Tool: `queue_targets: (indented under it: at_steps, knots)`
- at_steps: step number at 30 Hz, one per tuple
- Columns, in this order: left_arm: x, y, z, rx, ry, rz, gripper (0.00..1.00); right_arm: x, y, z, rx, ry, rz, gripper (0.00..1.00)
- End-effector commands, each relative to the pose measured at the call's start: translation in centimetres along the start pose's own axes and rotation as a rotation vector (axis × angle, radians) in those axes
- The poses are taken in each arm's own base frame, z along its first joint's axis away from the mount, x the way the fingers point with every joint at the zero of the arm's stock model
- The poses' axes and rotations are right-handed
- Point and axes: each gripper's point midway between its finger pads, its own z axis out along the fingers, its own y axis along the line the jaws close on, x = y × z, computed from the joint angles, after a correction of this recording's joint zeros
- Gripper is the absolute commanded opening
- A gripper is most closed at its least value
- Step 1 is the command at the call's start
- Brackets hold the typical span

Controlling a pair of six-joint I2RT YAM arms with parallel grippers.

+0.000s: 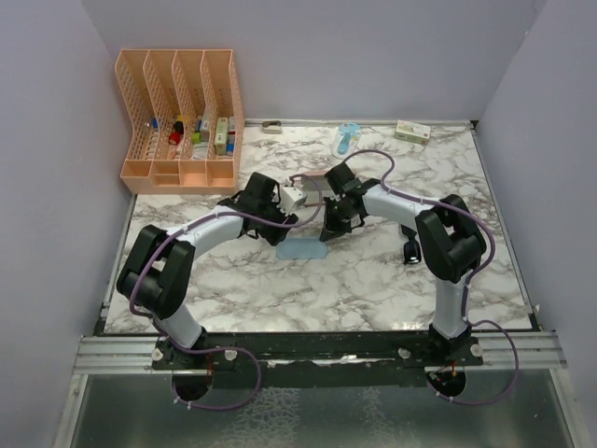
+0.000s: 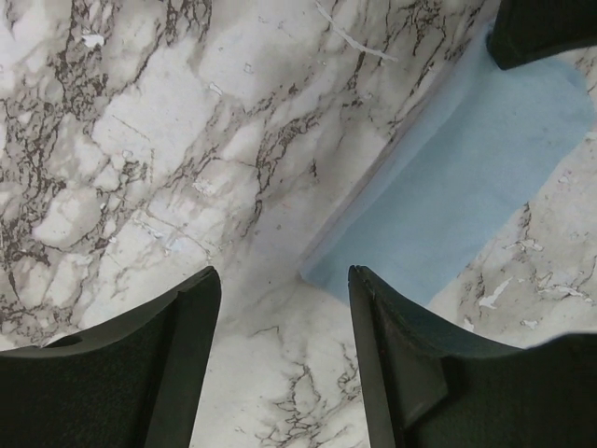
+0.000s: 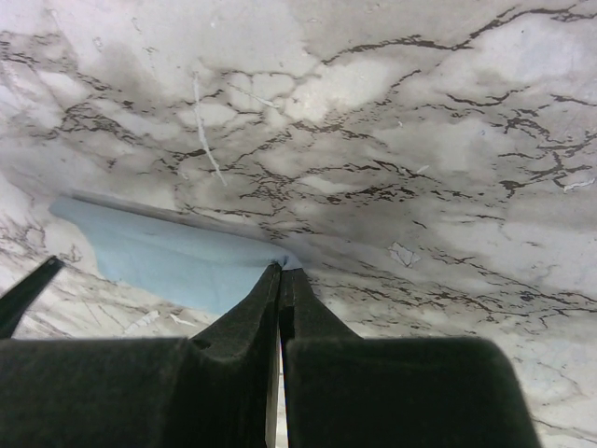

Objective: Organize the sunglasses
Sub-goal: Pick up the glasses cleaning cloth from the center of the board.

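Observation:
A light blue cloth [image 1: 303, 250] lies flat on the marble table [image 1: 280, 299] between my two grippers. My right gripper [image 1: 328, 233] is shut, and in the right wrist view its tips [image 3: 282, 268] pinch the cloth [image 3: 168, 261] at its corner. My left gripper [image 1: 280, 227] hangs open just above the marble by the cloth's opposite corner [image 2: 354, 271], with nothing between its fingers [image 2: 282, 273]. A small black thing that looks like the folded sunglasses [image 1: 410, 250] lies beside my right forearm. A pink edge [image 1: 308, 176] peeks out behind the grippers, perhaps the case.
A peach file organizer [image 1: 182, 121] holding small items stands at the back left. At the back edge lie a metal clip [image 1: 272, 126], a blue object [image 1: 347, 140] and a small box [image 1: 412, 132]. Purple walls close in both sides.

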Motion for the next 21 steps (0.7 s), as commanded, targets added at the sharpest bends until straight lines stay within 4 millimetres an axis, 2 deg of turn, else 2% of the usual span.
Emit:
queue_targets:
  at_steps: [1, 6, 7, 12, 17, 21]
  knots:
    - [-0.6, -0.4, 0.5, 0.065, -0.003, 0.025, 0.58, 0.1, -0.8, 0.5, 0.038, 0.015, 0.016, 0.01]
    - [0.1, -1.0, 0.8, 0.122, 0.022, 0.046, 0.52, 0.1, -0.9, 0.5, 0.042, 0.013, 0.029, 0.01]
    - [0.8, -1.3, 1.3, 0.139, 0.043, 0.041, 0.52, 0.1, -0.9, 0.5, 0.043, 0.013, 0.031, 0.01]
    - [1.4, -1.5, 1.5, 0.162, 0.059, 0.067, 0.52, 0.1, -1.0, 0.6, 0.041, 0.018, 0.035, 0.01]
    - [1.5, -0.6, 1.7, 0.142, 0.066, 0.089, 0.54, 0.2, -1.1, 0.7, 0.039, 0.022, 0.036, 0.01]
    - [0.5, 0.8, 1.7, 0.119, 0.050, 0.084, 0.55, 0.2, -1.0, 0.8, 0.035, 0.024, 0.034, 0.01]
